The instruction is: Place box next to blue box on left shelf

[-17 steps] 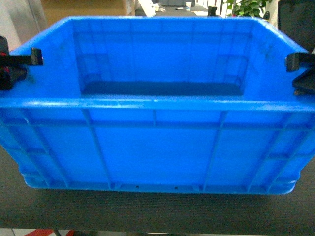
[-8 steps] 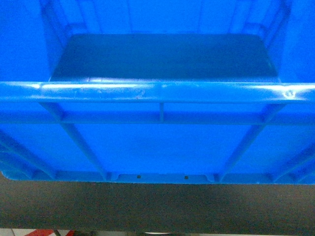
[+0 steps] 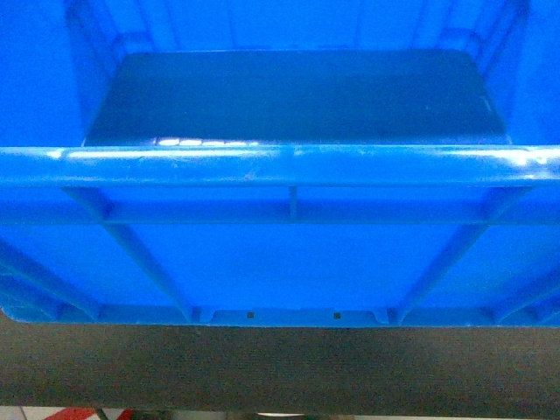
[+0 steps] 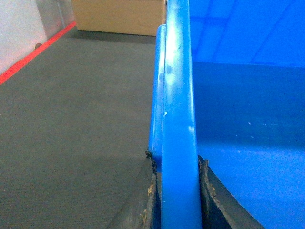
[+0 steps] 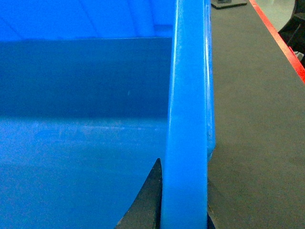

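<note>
The box (image 3: 280,254), a large bright-blue ribbed crate, fills the head view, with its near rim across the middle and its dark floor above. Neither gripper shows in that view. In the left wrist view my left gripper (image 4: 177,164) is shut on the box's left rim (image 4: 178,95), one black finger (image 4: 145,202) on each side of the wall. In the right wrist view my right gripper (image 5: 185,169) is likewise shut on the right rim (image 5: 188,86), its inner finger (image 5: 150,198) inside the crate. The left shelf and the other blue box are out of view.
Dark grey carpet (image 3: 280,367) lies below the crate. A red floor line (image 4: 28,55) and a tan cabinet (image 4: 119,16) lie left of the crate. Another red line (image 5: 281,43) runs along the right side.
The crate has come up and much closer to the head camera, and it now fills the view. Both grippers, seen on its side rims a second ago, have left the head view.
</note>
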You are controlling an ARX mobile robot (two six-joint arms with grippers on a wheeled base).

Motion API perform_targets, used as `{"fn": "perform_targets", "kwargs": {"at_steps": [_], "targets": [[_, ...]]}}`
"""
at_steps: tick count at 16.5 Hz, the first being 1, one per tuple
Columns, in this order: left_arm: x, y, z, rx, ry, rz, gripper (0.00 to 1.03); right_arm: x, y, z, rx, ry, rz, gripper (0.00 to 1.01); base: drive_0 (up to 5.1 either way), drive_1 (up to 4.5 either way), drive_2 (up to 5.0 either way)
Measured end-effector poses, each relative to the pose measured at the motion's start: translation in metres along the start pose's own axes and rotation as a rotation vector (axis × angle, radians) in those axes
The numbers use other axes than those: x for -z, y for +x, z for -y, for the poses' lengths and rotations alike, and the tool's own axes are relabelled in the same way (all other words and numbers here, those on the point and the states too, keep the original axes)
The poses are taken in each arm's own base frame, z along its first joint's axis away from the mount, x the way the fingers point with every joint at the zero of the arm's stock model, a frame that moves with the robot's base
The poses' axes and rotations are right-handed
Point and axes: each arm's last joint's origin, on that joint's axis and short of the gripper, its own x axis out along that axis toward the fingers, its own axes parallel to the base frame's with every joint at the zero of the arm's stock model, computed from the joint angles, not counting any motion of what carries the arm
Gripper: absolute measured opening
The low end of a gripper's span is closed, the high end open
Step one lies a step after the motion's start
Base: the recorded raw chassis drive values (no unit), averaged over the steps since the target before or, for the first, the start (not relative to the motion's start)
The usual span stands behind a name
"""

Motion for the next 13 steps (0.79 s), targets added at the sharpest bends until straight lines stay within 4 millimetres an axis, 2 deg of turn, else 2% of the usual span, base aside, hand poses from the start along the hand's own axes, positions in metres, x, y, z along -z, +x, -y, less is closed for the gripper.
{"fn": "perform_targets", "kwargs": {"at_steps": [13], "targets": [[0.0003, 0.0, 0.0, 0.001, 0.0, -0.002, 0.13, 0.0002, -0.0001, -0.0008, 0.0, -0.002, -0.001, 0.09, -1.4, -1.39, -1.4]]}}
